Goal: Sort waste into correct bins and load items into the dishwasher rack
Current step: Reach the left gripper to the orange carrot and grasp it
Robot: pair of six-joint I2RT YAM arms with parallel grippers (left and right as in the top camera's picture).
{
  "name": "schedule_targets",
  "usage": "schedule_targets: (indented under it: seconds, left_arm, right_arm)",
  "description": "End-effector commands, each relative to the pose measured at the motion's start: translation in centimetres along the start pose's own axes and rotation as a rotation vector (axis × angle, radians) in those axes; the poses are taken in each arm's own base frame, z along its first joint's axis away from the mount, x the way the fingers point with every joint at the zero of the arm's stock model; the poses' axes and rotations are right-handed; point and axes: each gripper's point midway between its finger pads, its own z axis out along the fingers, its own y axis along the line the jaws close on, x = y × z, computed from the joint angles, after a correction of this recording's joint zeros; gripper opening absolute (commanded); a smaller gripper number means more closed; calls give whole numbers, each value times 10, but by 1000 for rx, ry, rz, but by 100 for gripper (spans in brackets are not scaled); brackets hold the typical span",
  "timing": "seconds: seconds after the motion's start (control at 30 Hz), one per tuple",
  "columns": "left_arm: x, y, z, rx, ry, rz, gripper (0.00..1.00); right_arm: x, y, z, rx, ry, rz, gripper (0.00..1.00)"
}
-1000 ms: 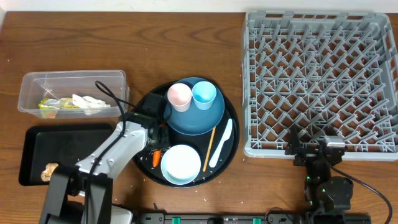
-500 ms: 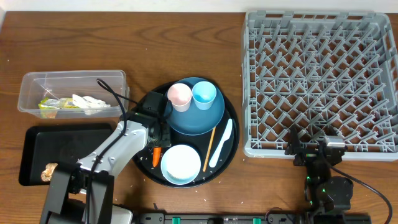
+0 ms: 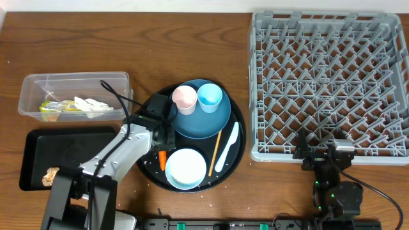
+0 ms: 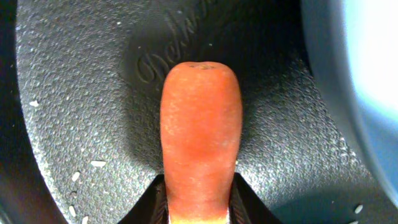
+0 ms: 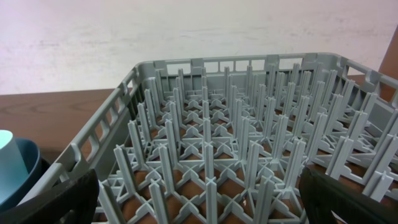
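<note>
Little has shifted since a second ago: your left gripper [image 3: 160, 147] has edged the carrot [image 3: 163, 156] slightly toward the plate [image 3: 216, 121]. Its fingers [image 4: 244, 198] pinch the carrot's middle from both sides, and the rounded end points out over the round tray [image 3: 238, 161], at its left side beside the bowl [image 3: 186, 168]. Whether the carrot is clear of the tray floor is not plain. Gripping the middle suits a lift. A brown lump [image 3: 50, 176] lies in the flat tray [image 3: 77, 150], left of the round tray, and I judge the carrot belongs there too. Your right gripper [image 3: 318, 152] sits spread and idle to the right of the round tray, at the rack [image 3: 329, 83] edge.
</note>
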Motion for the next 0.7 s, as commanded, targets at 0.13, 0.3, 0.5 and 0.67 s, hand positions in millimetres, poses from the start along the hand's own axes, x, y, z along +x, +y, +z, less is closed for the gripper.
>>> schedule_targets:
  seconds: [0.13,0.3,0.5,0.67]
  left_arm:
    - [-6,1,-5,-5,-23,2,21]
    - [-16,-3,-20,17,-81,0,21]
    - [-25,-2,-51,47,-170,-24,21]
    - [-30,25,-77,36,-235,-172,21]
  right_arm:
    - [0,-2,0,11,-2,5,99]
    - [0,-2,0,11,-2,5,99]
    - [0,-2,0,11,-2,5,99]
    - [0,-2,0,11,-2,5,99]
